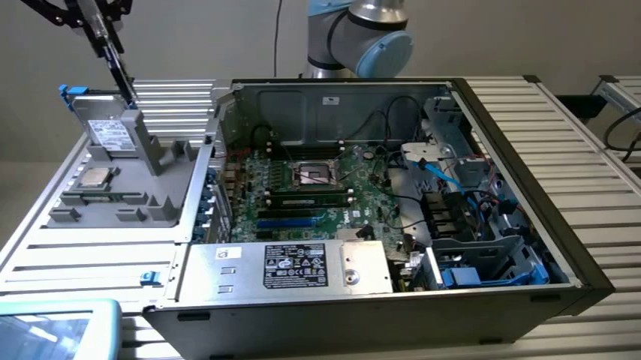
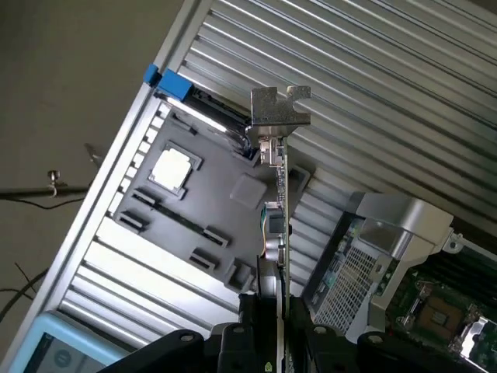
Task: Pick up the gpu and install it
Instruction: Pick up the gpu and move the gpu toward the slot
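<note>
while high above the grey fixture, tool around gpu

Arm: silver-grey cylindrical joint housings, one capped with pale blue round cover; lower silver segment seen beneath it. Gripper: matte black, built of thin angled linkage struts, as seen in exterior view. Fingers: black, flat-sided, straight. Behind them, black glossy rounded housing recorded in wrist view, light reflected along edges.
</note>
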`<action>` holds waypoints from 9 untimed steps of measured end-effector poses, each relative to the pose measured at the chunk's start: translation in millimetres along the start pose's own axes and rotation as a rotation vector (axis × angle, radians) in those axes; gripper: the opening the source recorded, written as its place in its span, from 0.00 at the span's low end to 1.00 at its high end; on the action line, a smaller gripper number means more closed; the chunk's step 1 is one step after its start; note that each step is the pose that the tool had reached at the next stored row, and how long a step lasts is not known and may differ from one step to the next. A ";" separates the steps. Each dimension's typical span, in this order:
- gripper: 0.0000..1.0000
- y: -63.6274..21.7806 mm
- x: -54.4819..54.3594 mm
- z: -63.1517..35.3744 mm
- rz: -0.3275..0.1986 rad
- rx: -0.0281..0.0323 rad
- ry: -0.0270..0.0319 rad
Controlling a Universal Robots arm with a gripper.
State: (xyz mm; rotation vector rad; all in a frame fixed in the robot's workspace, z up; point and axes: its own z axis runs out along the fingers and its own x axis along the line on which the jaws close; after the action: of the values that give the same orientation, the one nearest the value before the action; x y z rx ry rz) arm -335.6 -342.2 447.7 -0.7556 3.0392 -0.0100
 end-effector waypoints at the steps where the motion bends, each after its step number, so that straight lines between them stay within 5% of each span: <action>1: 0.27 0.0 0.0 0.3 -0.019 -0.0006 -0.0004; 9: 0.27 0.0 0.0 2.0 -0.163 -0.0020 -0.0018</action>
State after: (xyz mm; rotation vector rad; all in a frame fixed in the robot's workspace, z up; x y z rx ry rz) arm -335.6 -342.2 445.7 -1.0010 2.9667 -0.0075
